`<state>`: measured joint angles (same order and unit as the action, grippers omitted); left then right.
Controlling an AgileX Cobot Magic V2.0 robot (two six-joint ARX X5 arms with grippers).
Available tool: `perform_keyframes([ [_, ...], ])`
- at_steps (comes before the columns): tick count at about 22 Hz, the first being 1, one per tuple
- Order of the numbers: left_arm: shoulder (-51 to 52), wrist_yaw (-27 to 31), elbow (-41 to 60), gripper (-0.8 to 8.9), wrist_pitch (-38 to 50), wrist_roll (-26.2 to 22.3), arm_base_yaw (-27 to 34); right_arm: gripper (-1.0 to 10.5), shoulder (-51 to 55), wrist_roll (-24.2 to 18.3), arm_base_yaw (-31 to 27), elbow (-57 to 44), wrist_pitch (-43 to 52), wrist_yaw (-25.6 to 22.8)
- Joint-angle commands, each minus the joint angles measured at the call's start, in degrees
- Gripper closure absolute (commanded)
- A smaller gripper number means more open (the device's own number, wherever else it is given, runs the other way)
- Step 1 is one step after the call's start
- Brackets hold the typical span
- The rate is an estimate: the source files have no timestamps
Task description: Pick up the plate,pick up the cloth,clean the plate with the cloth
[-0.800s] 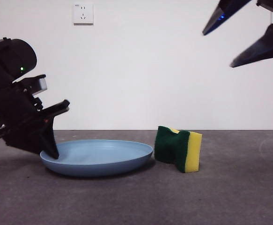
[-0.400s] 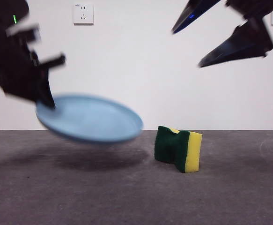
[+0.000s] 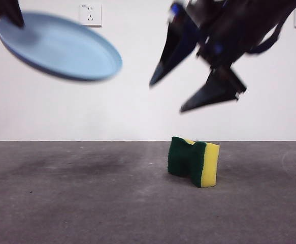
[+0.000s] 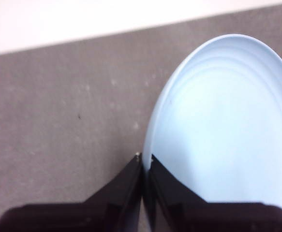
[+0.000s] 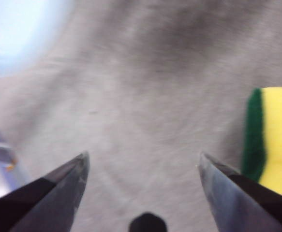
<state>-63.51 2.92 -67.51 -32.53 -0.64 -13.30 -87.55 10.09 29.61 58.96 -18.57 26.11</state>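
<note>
Bare table (image 3: pixel 87 203) surrounds the sponge (image 3: pixel 194 161), nothing crowding it

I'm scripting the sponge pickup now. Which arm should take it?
Right. Its pincer hangs open above the sponge, which stands free on the table. The left pincer is shut on the plate, held high.

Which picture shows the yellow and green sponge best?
The front view: the whole sponge stands on edge on the table, sharp, green and yellow both showing. The right wrist view catches only part of it, blurred, at the picture's edge. The left wrist view does not show it.
</note>
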Motion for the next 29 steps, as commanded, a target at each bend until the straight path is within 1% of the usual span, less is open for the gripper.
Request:
perform_keyframes([
  [1, 2.1, 0.0, -1.3, 8.21, -1.0, -1.1, -0.1, 5.7, -4.4, -2.3, 0.2, 2.2, 0.1, -1.4],
  [3, 3.5, 0.0, -1.4, 8.21, -1.1, -1.1, -0.1, 5.7, -6.8, -2.3, 0.3, 3.4, 0.0, -3.0],
  [5, 4.1, 0.1, -1.4, 8.21, -1.5, -1.1, -0.1, 5.7, -8.4, -2.4, 0.3, 3.9, 0.0, -5.8],
  [8, 4.1, 0.1, -1.4, 8.21, -3.1, -1.1, -0.1, 5.7, -9.3, -4.1, 0.2, 4.0, -0.8, -12.1],
  [10, 4.1, 0.1, -1.4, 8.21, -4.0, -1.1, -0.1, 5.7, -9.3, -6.1, 0.2, 4.0, -2.6, -18.4],
  [11, 4.1, 0.0, -1.4, 8.21, -4.0, -1.1, -0.1, 5.7, -9.3, -6.9, 0.2, 4.0, -3.4, -20.0],
  [14, 4.1, 0.0, -1.4, 8.21, -4.0, -1.1, -0.1, 5.7, -9.3, -8.5, -0.3, 4.0, -5.2, -22.8],
  [17, 4.0, 0.0, -1.4, 8.21, -4.0, -1.1, -0.1, 5.7, -9.3, -10.2, -0.3, 4.0, -5.3, -28.2],
  [21, 4.0, -0.2, -1.4, 8.21, -4.0, -1.1, -0.1, 5.7, -9.4, -11.7, -0.8, 4.0, -5.0, -28.0],
  [29, 4.0, -0.3, -1.4, 8.21, -4.0, -1.1, -0.1, 5.7, -15.2, -11.7, -1.8, 4.0, -3.5, -27.7],
])
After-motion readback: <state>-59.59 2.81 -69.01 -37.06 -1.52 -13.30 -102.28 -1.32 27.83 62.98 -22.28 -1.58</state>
